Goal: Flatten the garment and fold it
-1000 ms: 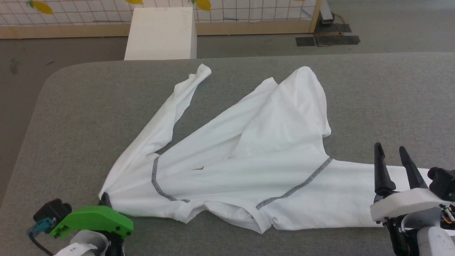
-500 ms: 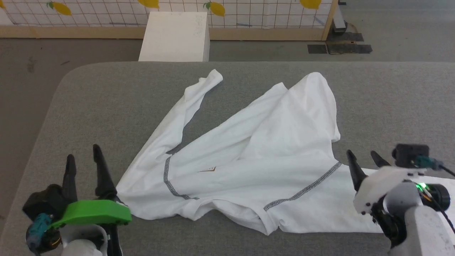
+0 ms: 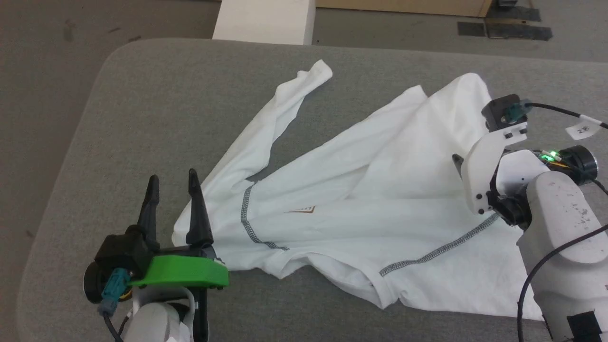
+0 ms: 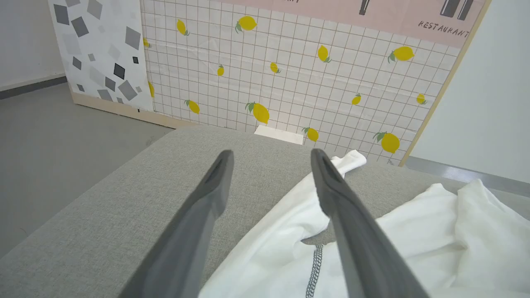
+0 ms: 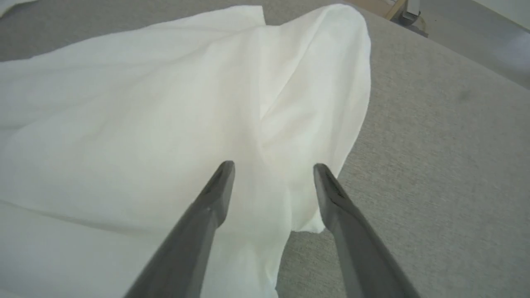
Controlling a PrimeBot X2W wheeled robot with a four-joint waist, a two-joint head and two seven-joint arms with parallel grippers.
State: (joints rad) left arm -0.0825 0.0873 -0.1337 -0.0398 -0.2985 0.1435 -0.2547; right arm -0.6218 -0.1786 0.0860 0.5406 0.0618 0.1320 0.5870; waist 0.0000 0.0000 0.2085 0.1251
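Note:
The garment (image 3: pixel 361 204), a white long-sleeved shirt, lies crumpled on the grey padded table (image 3: pixel 156 95). One sleeve (image 3: pixel 285 114) stretches toward the far edge, and the body is folded over itself at the right. Its dark zigzag seams (image 3: pixel 247 223) and small brown-edged patch (image 3: pixel 300 209) face up. My left gripper (image 3: pixel 173 178) stands open at the shirt's left edge, with its right finger (image 4: pixel 331 186) over the cloth. My right gripper (image 5: pixel 273 166) hangs open just above the folded-over flap (image 5: pixel 314 82), holding nothing. In the head view its wrist hides most of its fingers.
A rigid white box (image 3: pixel 266 21) stands on the floor just beyond the table's far edge. A tiled wall panel with lemons (image 4: pixel 290 70) rises behind it. The table's rounded left corner (image 3: pixel 102 61) drops to grey floor.
The head camera has tilted down and shifted. My left gripper has opened and risen at the shirt's left edge. My right arm has swung forward from the near sleeve to over the folded flap.

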